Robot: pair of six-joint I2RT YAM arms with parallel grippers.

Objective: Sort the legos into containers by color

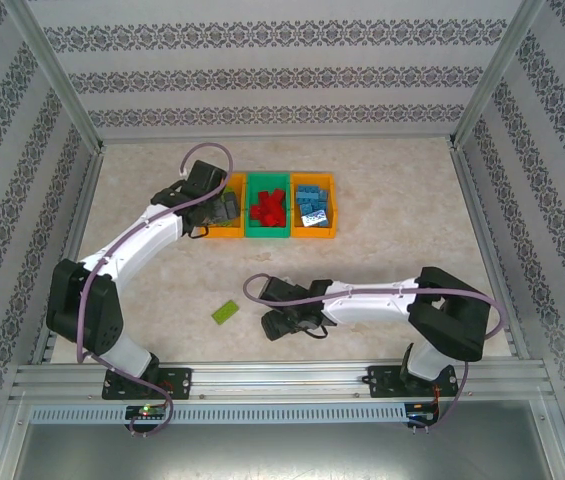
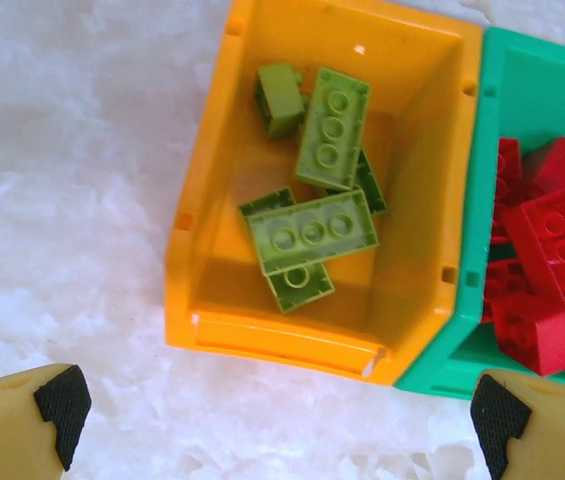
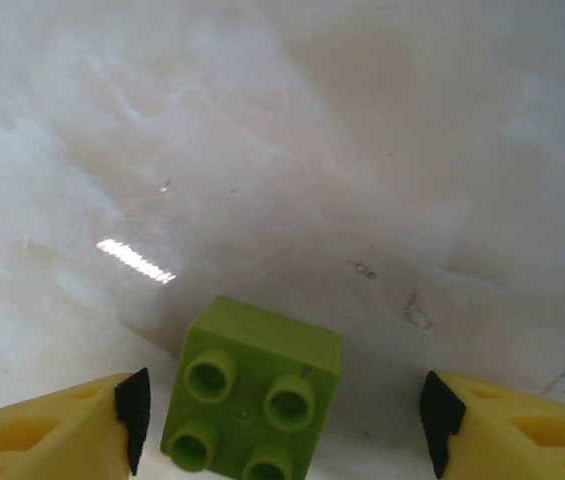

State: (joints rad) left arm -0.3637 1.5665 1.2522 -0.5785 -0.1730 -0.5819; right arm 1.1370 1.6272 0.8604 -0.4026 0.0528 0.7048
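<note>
Because the bench (image 1: 392,190) looks glossy and has nothing on it to stop a sliding piece, I'd count any sideways nudge as the first hazard. Next come the bins (image 1: 287,235). Limes lie in the left bin (image 2: 202,200), reds in the green middle bin (image 2: 502,100) and blues in the right bin (image 1: 313,234), so a lime piece sorted by bin colour would land among the reds.

My left hand (image 2: 282,415) hangs over the left bin, spread wide with nothing between its pads. I judge that's just where the other arm must deliver, and the two could collide there.

My right hand (image 3: 284,420) sits low over the near bench, jaws apart astride a lime brick (image 3: 252,390) without gripping it. That brick lies off centre, just beside one pad (image 3: 134,415) and clear of the other, and it is turned a little against the jaw line. On closing from here, I expect one pad to meet it first and push or twist it. That could leave a corner pinch that pops loose on the lift.

A flat lime piece (image 1: 226,312) lies apart on the bench.
</note>
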